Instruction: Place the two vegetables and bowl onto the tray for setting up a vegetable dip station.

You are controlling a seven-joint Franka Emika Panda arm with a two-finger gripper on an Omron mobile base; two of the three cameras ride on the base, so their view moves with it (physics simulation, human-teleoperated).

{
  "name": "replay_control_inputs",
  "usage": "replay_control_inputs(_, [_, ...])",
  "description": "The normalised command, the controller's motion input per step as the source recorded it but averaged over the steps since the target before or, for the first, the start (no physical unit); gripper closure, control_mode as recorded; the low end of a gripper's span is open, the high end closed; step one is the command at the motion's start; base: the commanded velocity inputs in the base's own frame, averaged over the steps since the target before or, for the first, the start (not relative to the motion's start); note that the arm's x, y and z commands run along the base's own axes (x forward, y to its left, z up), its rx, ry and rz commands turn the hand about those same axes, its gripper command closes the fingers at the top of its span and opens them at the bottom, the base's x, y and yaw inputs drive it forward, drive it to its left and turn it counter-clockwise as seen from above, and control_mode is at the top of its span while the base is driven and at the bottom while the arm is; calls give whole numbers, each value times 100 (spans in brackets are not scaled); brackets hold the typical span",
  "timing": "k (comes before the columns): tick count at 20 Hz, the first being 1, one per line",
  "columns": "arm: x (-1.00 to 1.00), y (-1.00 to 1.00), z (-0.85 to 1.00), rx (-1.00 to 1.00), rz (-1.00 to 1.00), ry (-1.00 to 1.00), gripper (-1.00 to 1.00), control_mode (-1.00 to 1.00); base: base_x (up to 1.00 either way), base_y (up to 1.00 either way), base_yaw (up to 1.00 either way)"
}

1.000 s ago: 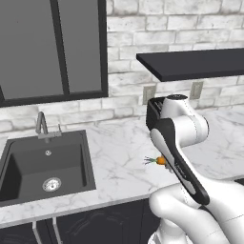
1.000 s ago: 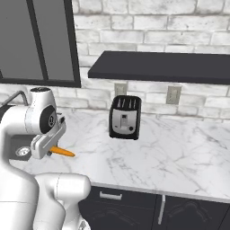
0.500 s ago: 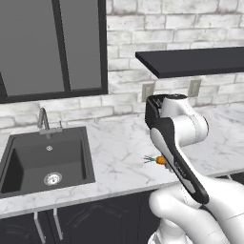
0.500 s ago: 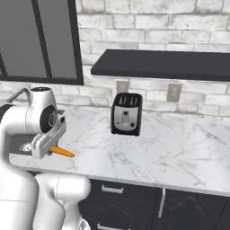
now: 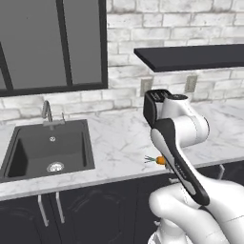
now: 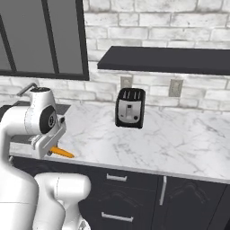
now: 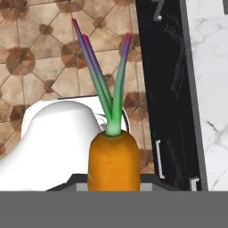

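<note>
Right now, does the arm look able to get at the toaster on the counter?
Probably yes, but not to grasp it. The counter between the arm and the toaster looks free, yet the hand is shut on the carrot.

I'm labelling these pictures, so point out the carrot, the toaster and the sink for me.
carrot (image 7: pixel 114 160), hand view, on its orange body.
toaster (image 6: pixel 130 108), right base view, on its front face.
sink (image 5: pixel 47 152), left base view, on its basin floor.
</note>
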Motion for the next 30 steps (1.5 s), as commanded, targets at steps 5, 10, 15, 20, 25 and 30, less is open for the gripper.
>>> replay_control_inputs(5, [0, 0, 0, 0, 0, 0, 100, 100, -20, 44, 10])
replay_control_inputs(10, [0, 0, 0, 0, 0, 0, 100, 100, -20, 53, 20])
replay_control_inputs(15, [0, 0, 0, 0, 0, 0, 100, 100, -13, 62, 16])
replay_control_inputs(20, [0, 0, 0, 0, 0, 0, 100, 100, -3, 70, 2])
replay_control_inputs(25, [0, 0, 0, 0, 0, 0, 100, 100, 0, 71, -3])
replay_control_inputs(30, [0, 0, 0, 0, 0, 0, 100, 100, 0, 72, -2])
